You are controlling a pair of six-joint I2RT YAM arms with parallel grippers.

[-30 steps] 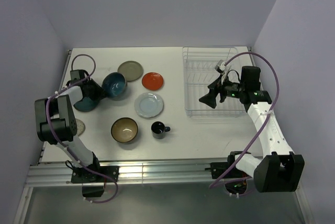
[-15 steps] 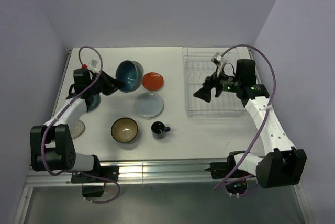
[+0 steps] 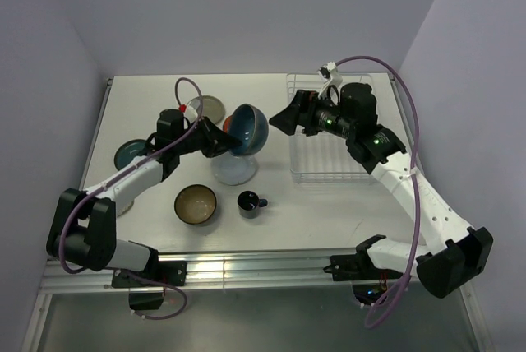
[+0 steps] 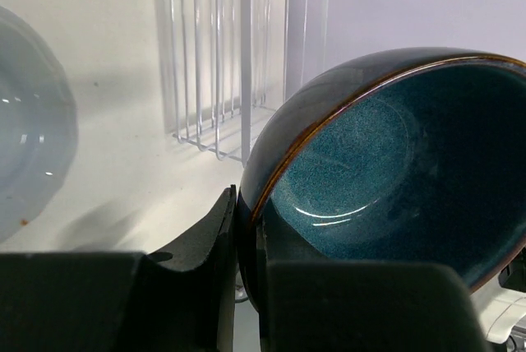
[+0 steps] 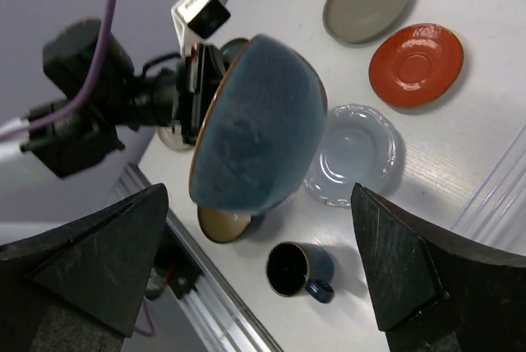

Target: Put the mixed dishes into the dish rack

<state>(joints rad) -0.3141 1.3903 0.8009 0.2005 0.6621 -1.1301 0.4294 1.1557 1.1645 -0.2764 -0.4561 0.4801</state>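
Observation:
My left gripper is shut on the rim of the teal-blue bowl and holds it tilted in the air over the pale blue-white plate. In the left wrist view the fingers pinch the bowl's wall, with the white wire dish rack beyond. My right gripper is open and empty, just right of the bowl and left of the rack. The right wrist view shows the bowl, the grey-olive plate, the orange-red plate, the black mug and the olive-brown bowl.
The olive-brown bowl and black mug sit near the front. The grey-olive plate lies behind my left arm. A dark teal dish lies at the far left. Walls close in on three sides.
My left arm has carried the teal-blue bowl to the right, from the left side to over the pale plate. My right arm has swung left off the rack towards the bowl.

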